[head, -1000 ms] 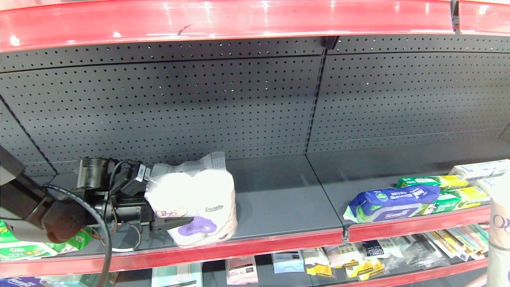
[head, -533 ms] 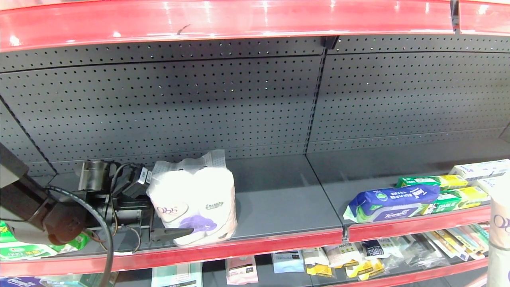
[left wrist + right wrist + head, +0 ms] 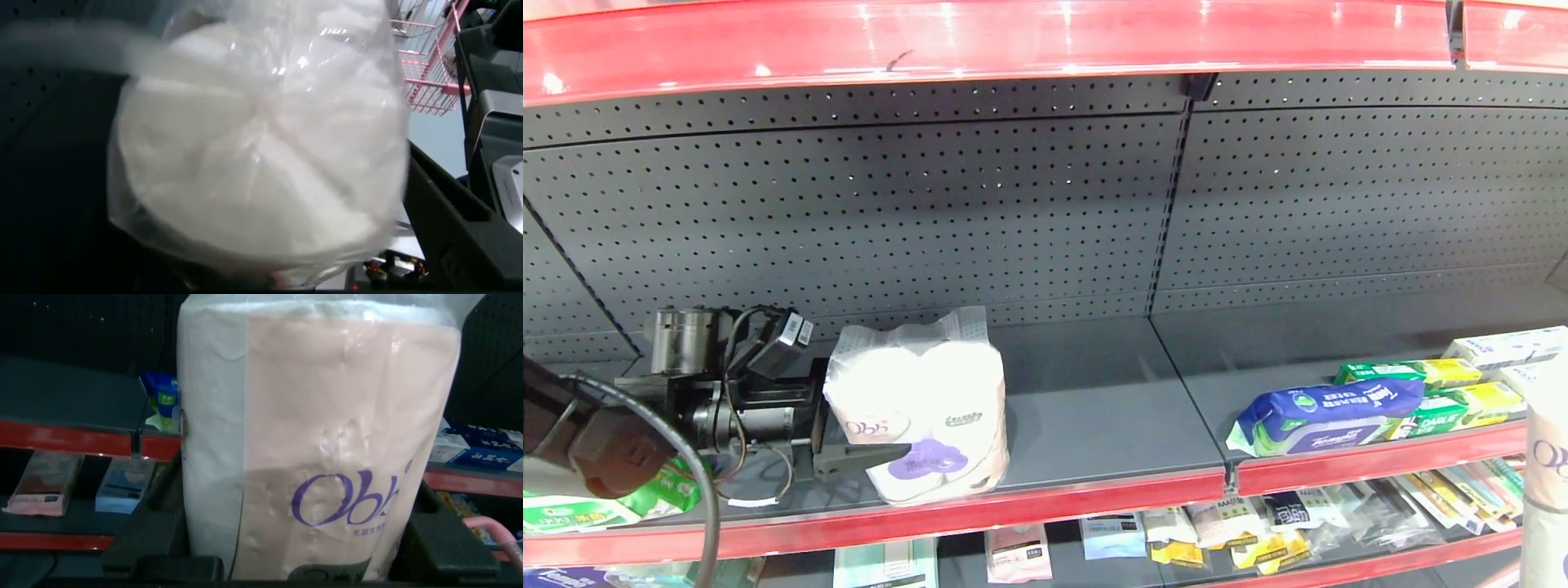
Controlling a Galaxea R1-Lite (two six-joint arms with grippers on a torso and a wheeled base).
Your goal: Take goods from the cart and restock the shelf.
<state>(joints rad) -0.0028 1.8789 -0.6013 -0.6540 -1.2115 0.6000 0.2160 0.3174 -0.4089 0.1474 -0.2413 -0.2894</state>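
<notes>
Straddling the tissue pack [image 3: 931, 400] on the shelf [image 3: 1094, 425], left hand [image 3: 892, 423] gapes.

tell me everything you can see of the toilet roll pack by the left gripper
The toilet roll pack is a bundle of white rolls in clear, glossy plastic film, with purple print low on its front and a crimped flap on top. It stands upright on the grey shelf, near its red front edge. The left gripper meets it from the side, one finger across its front.
</notes>
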